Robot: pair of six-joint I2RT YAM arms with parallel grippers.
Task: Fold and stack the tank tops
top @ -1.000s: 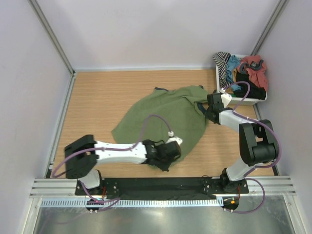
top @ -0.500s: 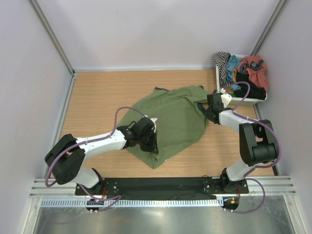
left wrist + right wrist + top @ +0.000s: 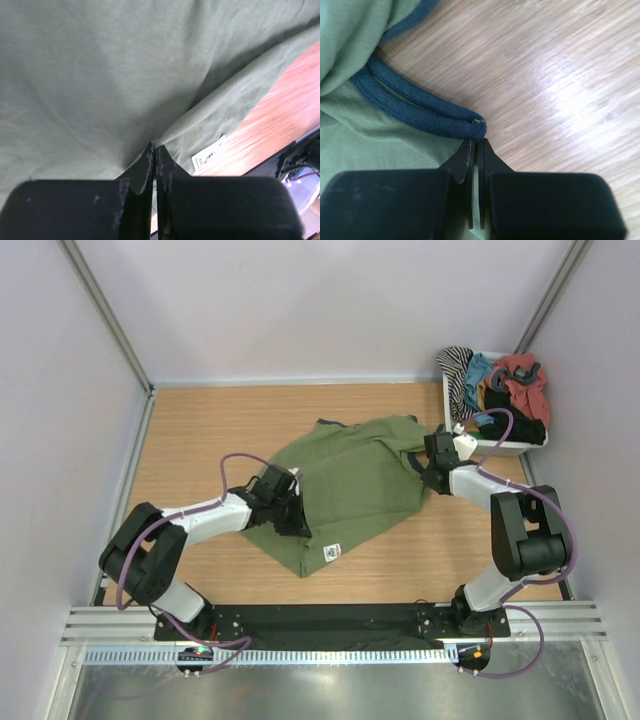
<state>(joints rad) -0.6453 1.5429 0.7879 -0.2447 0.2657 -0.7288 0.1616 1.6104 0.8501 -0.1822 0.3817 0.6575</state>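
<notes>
— Where is the soft olive green sleeveless tank top [image 3: 350,480]?

— In the middle of the light wooden table [image 3: 200,430], spread out but rumpled. Its lower corner points toward the arm bases, with a small white label [image 3: 331,553] showing near that corner.

— What is the left gripper [image 3: 290,520] doing?

— It sits low at the top's left edge. In the left wrist view its black fingers [image 3: 142,167] are pressed together, and green cloth bunches up right at the tips. It looks like they pinch a fold, though the contact itself is hard to see.

— And the right gripper [image 3: 428,475]?

— It is at the top's right edge, near the white plastic bin [image 3: 495,448]. Its fingers [image 3: 462,160] are closed tight. The dark grey-blue ribbed trim [image 3: 415,107] loops around just at their tips, with green fabric on the left side and bare wood on the right.

— What is in the bin?

— A heap of striped, teal and red garments [image 3: 490,375], with a black garment [image 3: 520,428] at the near end. The bin stands in the far right corner, apart from the green top.
</notes>
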